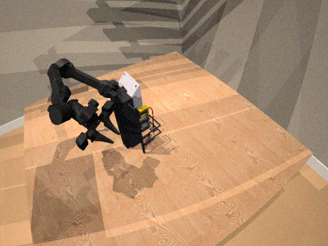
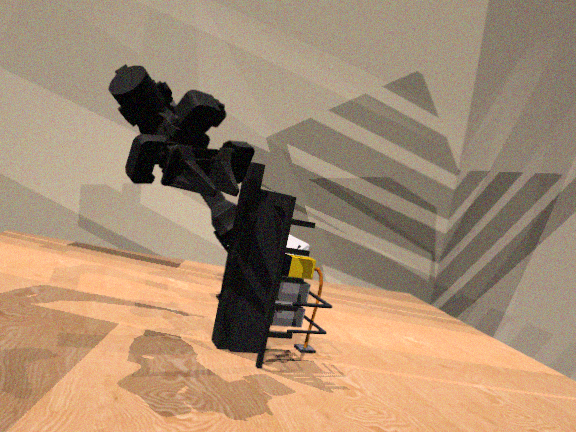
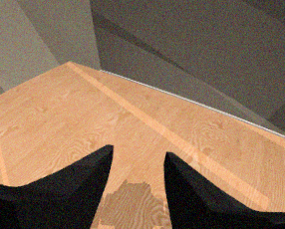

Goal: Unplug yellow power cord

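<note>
On wood-grain table top [image 1: 216, 159]: one black upright power strip [image 1: 129, 125], yellow plug [image 1: 143, 110] seated in its upper socket, grey plugs [image 2: 292, 292] below, orange-yellow cord [image 2: 316, 300] dropping to a small dark foot on the wood. Room: plain grey-beige walls w/ striped shadows; pale baseboard at floor edges. White angled block [image 1: 129, 83] behind strip top.

Hard to read: black wire frame at strip front, thin, shape unclear; arm base hidden behind strip in exterior view; strip sockets not visible, plugs cover them.

Claw: gripper [image 1: 109, 131] sits left of strip, near its back face, apart from plug & cord. Fingers partly closed, narrow gap, nothing between them; only table & shadow seen through gap in wrist view.
</note>
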Robot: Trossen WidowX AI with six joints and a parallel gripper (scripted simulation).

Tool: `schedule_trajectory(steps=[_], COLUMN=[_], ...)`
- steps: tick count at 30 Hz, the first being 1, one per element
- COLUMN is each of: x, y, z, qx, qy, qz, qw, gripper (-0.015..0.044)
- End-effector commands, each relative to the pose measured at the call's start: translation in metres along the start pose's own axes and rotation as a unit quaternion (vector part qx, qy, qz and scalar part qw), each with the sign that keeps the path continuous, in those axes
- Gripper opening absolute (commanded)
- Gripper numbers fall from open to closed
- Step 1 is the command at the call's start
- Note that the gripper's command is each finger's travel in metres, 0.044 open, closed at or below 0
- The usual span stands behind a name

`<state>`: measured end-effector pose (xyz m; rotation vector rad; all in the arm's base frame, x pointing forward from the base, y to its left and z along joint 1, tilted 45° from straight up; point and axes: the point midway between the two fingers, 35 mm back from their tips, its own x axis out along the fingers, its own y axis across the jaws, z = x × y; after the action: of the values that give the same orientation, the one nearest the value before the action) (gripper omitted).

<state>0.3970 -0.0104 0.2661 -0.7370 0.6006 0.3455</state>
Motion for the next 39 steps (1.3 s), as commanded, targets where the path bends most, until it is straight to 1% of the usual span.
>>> schedule_trajectory(steps=[1, 6, 10, 13, 17, 20, 21, 25, 27, 29, 31, 32, 33, 34, 39], x=[0.014, 0.026, 0.037, 0.043, 0.045, 0.047, 0.049, 0.053, 0.051, 0.046, 0.038, 0.035, 0.033, 0.032, 0.032], y=[0.017, 0.050, 0.098, 0.139, 0.186, 0.198, 0.206, 0.239, 0.255, 0.270, 0.280, 0.283, 0.284, 0.285, 0.285], z=[0.016, 0.031, 0.034, 0.028, 0.015, 0.014, 0.007, -0.026, -0.048, -0.072, -0.094, -0.101, -0.104, -0.106, -0.106], qx=[0.038, 0.031, -0.032, -0.103, -0.197, -0.190, -0.200, -0.259, -0.306, -0.369, -0.439, -0.467, -0.483, -0.489, -0.489], qy=[0.003, 0.016, 0.054, 0.094, 0.148, 0.156, 0.175, 0.266, 0.322, 0.387, 0.447, 0.467, 0.479, 0.482, 0.482], qz=[0.015, 0.050, 0.103, 0.149, 0.203, 0.205, 0.212, 0.237, 0.249, 0.258, 0.260, 0.258, 0.257, 0.256, 0.256], qw=[0.999, 0.998, 0.993, 0.979, 0.948, 0.948, 0.940, 0.897, 0.861, 0.805, 0.735, 0.705, 0.686, 0.680, 0.680], gripper=[0.0160, 0.0160, 0.0160, 0.0160, 0.0160, 0.0160, 0.0160, 0.0160, 0.0160, 0.0160, 0.0160, 0.0160, 0.0160, 0.0160, 0.0160])
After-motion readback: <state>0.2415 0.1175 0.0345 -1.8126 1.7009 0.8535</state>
